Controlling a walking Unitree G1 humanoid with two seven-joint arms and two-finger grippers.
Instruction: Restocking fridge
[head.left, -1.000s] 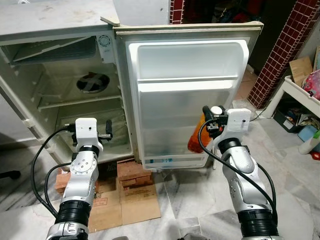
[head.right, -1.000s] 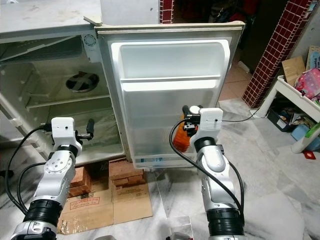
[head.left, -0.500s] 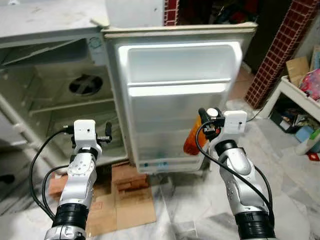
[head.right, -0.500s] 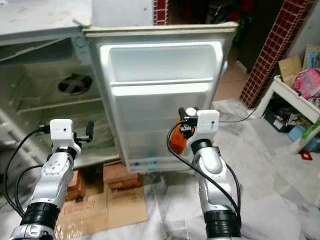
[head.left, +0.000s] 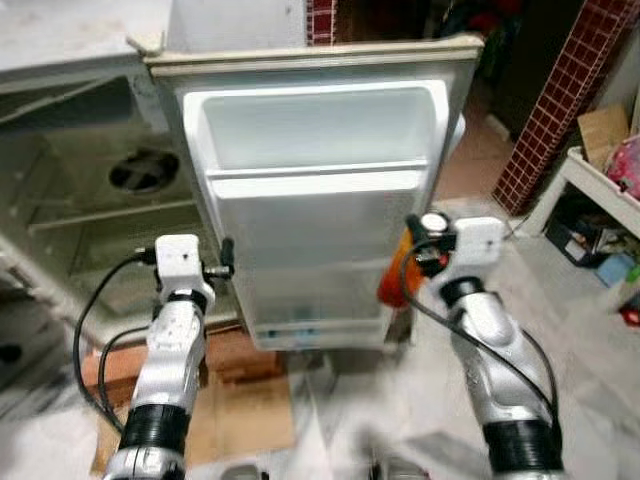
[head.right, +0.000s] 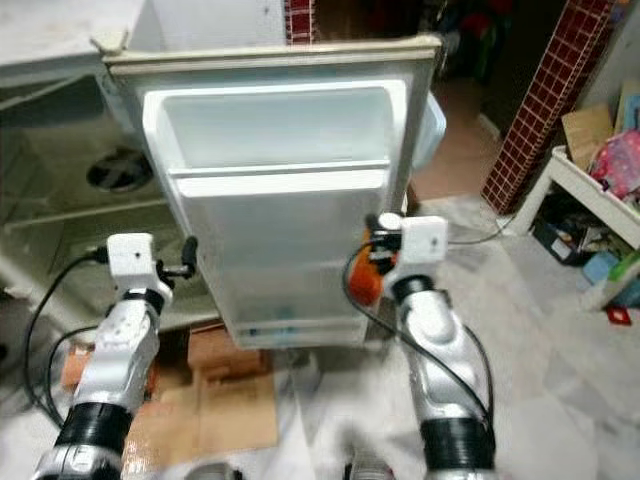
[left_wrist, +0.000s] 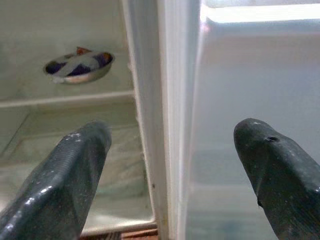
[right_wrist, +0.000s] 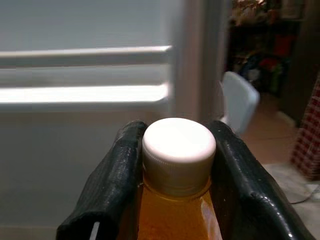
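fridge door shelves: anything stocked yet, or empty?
Empty as far as visible. The upper door shelf holds nothing; the lower rack's contents can't be made out. The orange bottle is clamped in the right gripper, short of the door.

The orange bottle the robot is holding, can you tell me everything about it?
The bottle looks like clear plastic full of orange drink, with a round white ridged cap screwed on top. It stands upright, pinched at the neck by the black fingers of the right gripper. It hangs in the air beside the outer edge of the open fridge door, not yet on any shelf.
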